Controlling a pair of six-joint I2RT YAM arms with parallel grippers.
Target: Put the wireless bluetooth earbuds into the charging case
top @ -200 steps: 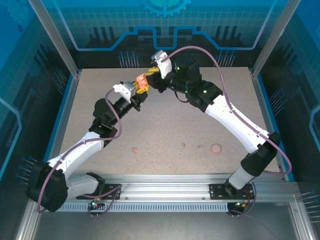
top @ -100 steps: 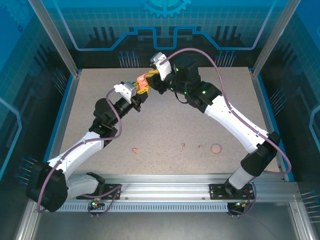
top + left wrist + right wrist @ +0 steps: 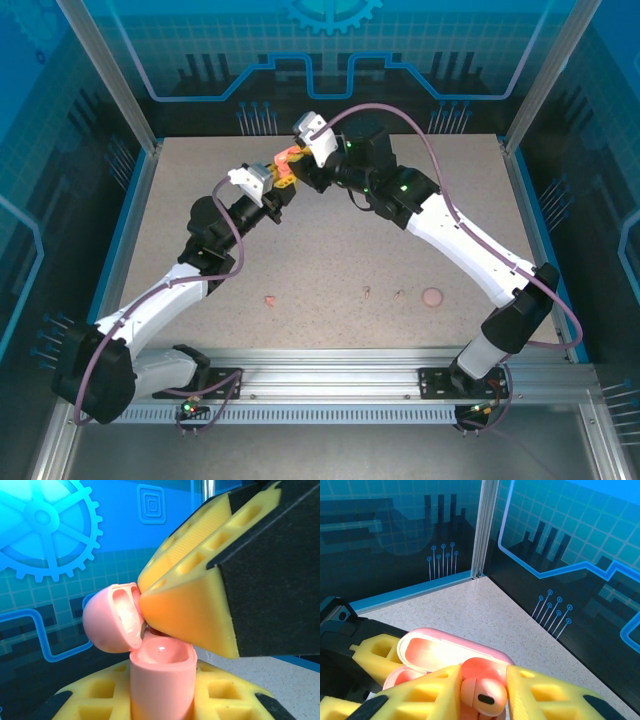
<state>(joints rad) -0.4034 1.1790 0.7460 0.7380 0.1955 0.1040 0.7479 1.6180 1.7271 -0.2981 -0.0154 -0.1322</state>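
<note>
Left gripper (image 3: 282, 180): yellow foam fingers (image 3: 225, 700) closed to a narrow gap, clamping the body of the glossy salmon-pink rounded charging case (image 3: 161, 672) upright. Case is in the air over the far middle of the speckled tabletop (image 3: 350, 240), near its far edge. Hinged lid (image 3: 107, 620) swung open, pale hollow inside visible; body cavity open at the top.

Right gripper (image 3: 484, 676): fingers nearly together, pinching a tiny salmon-pink earbud (image 3: 480, 692) with a dark oval spot on its end. One of its yellow fingers (image 3: 190, 615) touches the case at the open mouth, beside the lid. Earbud sits right at the opening; can't tell if it's seated.

Near the tabletop's front edge: small pink lump (image 3: 268, 299) left of centre, rounder pink piece (image 3: 432, 297) towards the right. Too small to identify.
</note>
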